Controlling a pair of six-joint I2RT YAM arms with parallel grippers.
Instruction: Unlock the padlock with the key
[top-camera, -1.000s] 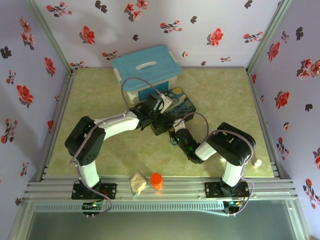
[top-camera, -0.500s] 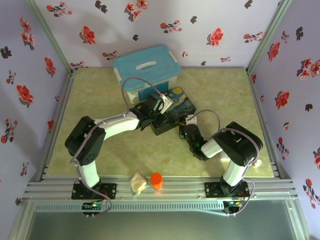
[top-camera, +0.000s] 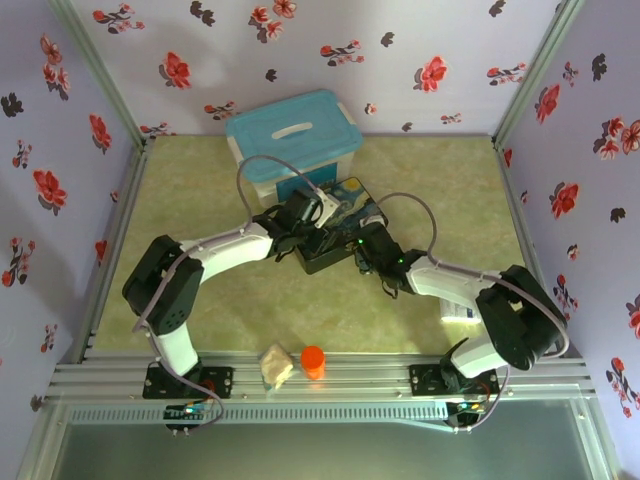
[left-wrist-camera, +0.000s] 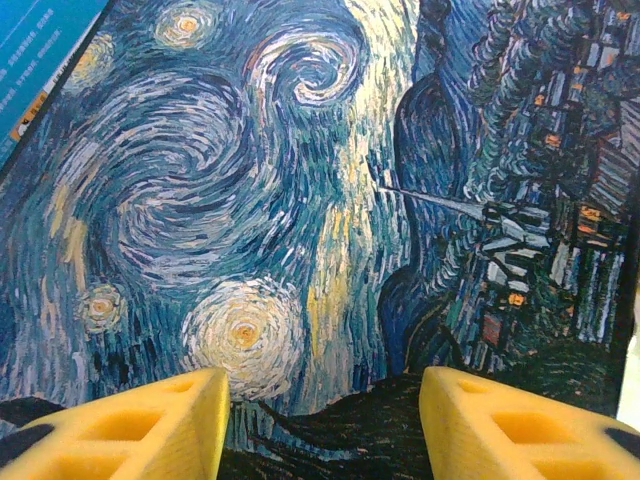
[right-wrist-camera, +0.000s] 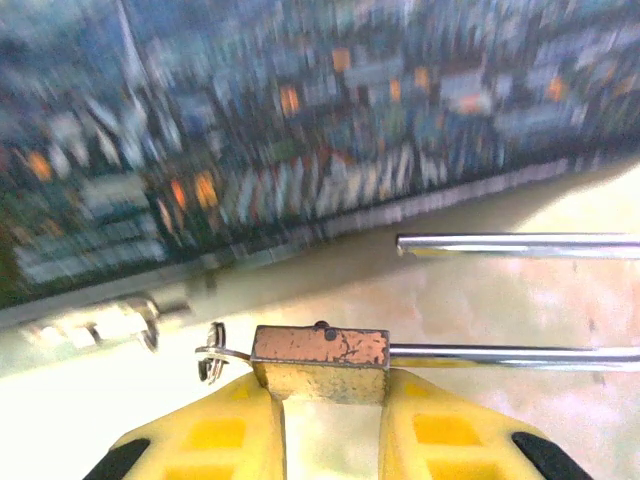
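While the left gripper (left-wrist-camera: 322, 400) hangs spread over the box (left-wrist-camera: 300, 200), the right gripper (right-wrist-camera: 330, 400) pinches the padlock (right-wrist-camera: 320, 348) at lower centre, key (right-wrist-camera: 212, 358) apparently seated at its left end, shackle (right-wrist-camera: 520, 245) leg seemingly free; next: confirm release.

Heads up: in your right wrist view the painted box (right-wrist-camera: 300, 130) and its clasp (right-wrist-camera: 110, 322) are smeared by blur, and the padlock (right-wrist-camera: 320, 350) shackle runs off the right edge. From above, the right gripper (top-camera: 360, 260) covers part of the box's front-right edge.

Tiny wht print on blue surface (left-wrist-camera: 35, 60): illegible.
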